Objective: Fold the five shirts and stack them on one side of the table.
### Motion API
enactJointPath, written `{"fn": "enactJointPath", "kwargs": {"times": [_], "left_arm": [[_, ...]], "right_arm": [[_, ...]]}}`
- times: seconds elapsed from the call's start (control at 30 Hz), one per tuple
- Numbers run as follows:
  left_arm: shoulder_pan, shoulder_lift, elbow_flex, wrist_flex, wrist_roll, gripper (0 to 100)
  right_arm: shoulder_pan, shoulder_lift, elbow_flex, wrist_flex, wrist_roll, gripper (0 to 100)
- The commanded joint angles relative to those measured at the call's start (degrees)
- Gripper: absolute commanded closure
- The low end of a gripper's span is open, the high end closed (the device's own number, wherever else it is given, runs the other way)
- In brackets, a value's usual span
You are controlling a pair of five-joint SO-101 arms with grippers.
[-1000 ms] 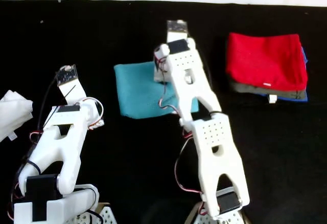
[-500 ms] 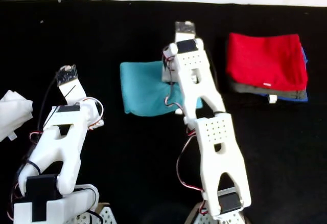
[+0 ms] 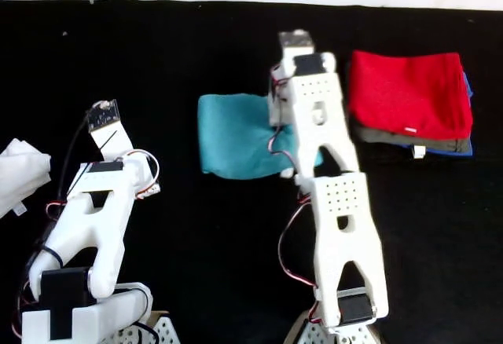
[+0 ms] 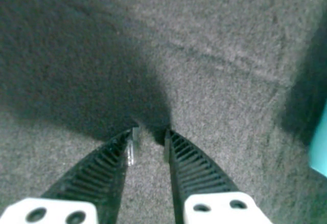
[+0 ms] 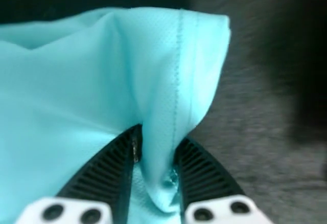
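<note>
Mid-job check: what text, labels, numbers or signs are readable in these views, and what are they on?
No text here can be read.
Small white tag on the red folded shirt: too small to read.
Second white tag hanging at the lower edge of the stack under that shirt: too small to read.
Teal fabric shirt: no print visible.

Three stacked shirts [image 3: 409, 96], one teal shirt [image 3: 236, 136], one white shirt [image 3: 20, 173], two arms [image 3: 338, 218]

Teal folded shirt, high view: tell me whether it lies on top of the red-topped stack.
No, the teal folded shirt sits on the black table beside the red-topped stack of folded shirts, with bare table between them.
</note>
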Motion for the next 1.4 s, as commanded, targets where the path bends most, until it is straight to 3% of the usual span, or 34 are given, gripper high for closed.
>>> {"fn": "enactJointPath", "kwargs": {"times": [0.0, 0.27, 0.5, 0.73, 0.93, 1.1, 1.37], "left_arm": [[-0.4, -0.57, -0.22, -1.93, -0.53, 90], [-0.31, -0.48, -0.31, -1.93, -0.53, 90], [-0.31, -0.48, -0.31, -1.93, -0.53, 90], [-0.31, -0.48, -0.31, -1.93, -0.53, 90], [-0.31, -0.48, -0.31, -1.93, -0.53, 90], [-0.31, -0.48, -0.31, -1.93, -0.53, 90], [-0.31, -0.48, -0.31, -1.93, -0.53, 90]], "right_arm": [[3.03, -8.31, -2.15, 1.01, 0.62, 99.3], [3.56, -33.63, 12.53, 1.01, 3.25, 99.3], [9.36, -45.85, 16.22, 0.66, 3.52, 99.3], [21.93, -44.62, 16.4, -3.82, 9.93, 99.3], [30.46, -33.63, 16.4, -11.56, 19.52, 99.3], [32.13, -21.32, 15.69, -13.76, 25.23, 99.3], [32.57, -20.88, 8.75, -17.01, 25.49, 99.3]]}}
